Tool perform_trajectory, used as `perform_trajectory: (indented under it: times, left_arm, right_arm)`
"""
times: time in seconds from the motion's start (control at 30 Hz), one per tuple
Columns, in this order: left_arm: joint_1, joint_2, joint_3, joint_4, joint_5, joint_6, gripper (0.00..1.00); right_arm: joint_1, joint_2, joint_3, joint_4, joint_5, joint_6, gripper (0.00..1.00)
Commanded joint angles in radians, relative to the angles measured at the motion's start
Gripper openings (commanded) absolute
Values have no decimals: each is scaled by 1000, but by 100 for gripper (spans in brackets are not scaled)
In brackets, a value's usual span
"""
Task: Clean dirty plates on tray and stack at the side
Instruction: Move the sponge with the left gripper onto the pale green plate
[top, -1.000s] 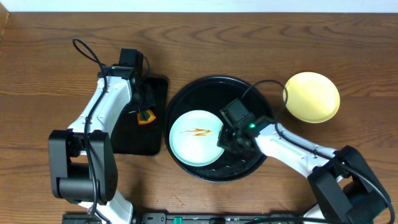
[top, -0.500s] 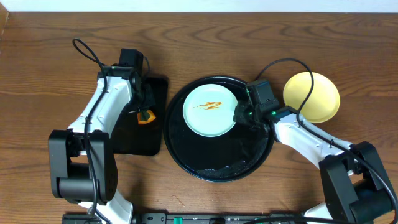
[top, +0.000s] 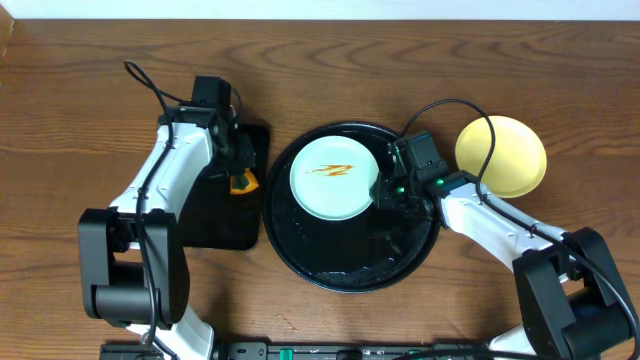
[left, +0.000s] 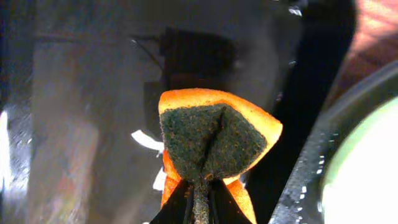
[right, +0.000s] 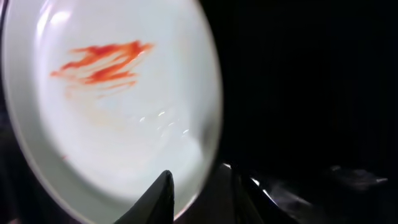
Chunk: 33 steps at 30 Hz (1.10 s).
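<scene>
Mint plate (top: 335, 178) on black tray (top: 350, 255), wood tabletop (top: 400, 60)

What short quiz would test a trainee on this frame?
1. True or false: the yellow plate sits inside the round tray.
2. The left tool holds: A) a sponge; B) a cup; C) nothing.
3. Fill in: the streaked plate with the right tool open at its rim is pale ____.
Key: 1 false; 2 A; 3 mint.

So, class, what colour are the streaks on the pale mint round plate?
Orange-red sauce streaks; right wrist view shows them best.
</scene>
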Motion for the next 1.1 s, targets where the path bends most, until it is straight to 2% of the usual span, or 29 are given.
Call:
perform_trajectory:
  times: [0.0,0.1,0.4,0.43,0.6,0.8,1.07]
  left_arm:
    - [-32,-6,-6,29,114,98,8]
    - [-76,-6,-6,60,166,132,8]
    - [-240,-6,-6,157,167,158,8]
    - [-253,-6,-6,166,167,155,8]
    - [-311,-6,-6,203,167,154,8]
    - [-343,-6,-6,222,166,117,8]
    - [-346,-4,-7,152,167,71,8]
  right_arm:
    - [11,10,-2,-37,-79,64,28]
    - [30,13,-3,-62,-57,100,27]
    - [98,68,-3,-40,-5,185,30]
    - [103,79,-3,-36,-2,196,28]
    - [104,116,-3,-31,-1,239,3]
    - [82,115,-2,-31,33,219,1]
    - [-21,115,-2,-16,42,215,1]
